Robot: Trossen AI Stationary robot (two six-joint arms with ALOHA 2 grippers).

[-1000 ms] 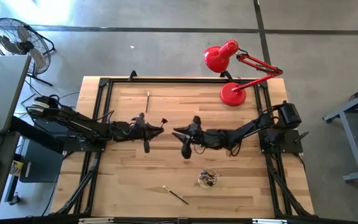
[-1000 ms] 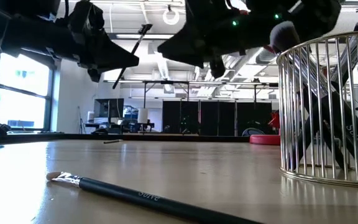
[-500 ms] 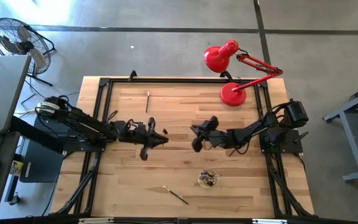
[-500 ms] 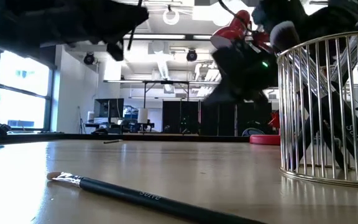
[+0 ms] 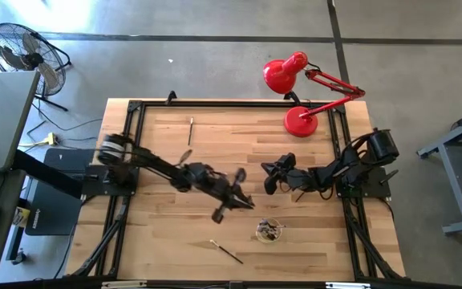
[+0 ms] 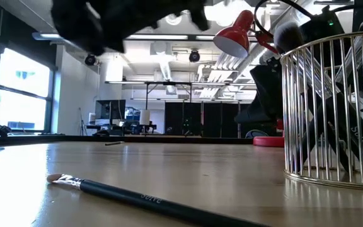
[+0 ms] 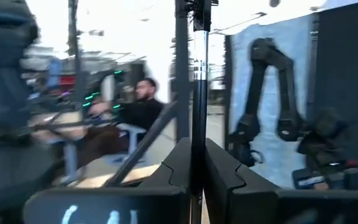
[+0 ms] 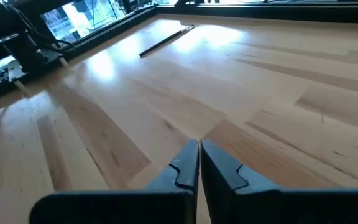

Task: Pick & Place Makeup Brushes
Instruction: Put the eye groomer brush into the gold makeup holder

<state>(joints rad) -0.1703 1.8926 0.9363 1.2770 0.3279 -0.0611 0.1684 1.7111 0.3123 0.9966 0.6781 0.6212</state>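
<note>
High view: we see the left gripper [image 5: 243,178] stretched over the table's middle, near the wire basket [image 5: 268,232]; one brush [image 5: 226,251] lies beside the basket, another [image 5: 190,131] at the far edge
Low view: we find a dark brush [image 6: 137,198] flat on the wood, more brushes [image 6: 333,126] standing in the basket [image 6: 307,113]
Left wrist view: closed fingers pinch a thin dark brush [image 7: 196,74], we think
Right wrist view: the right gripper [image 8: 199,163] is closed, empty, over bare table [image 8: 278,93]
</note>
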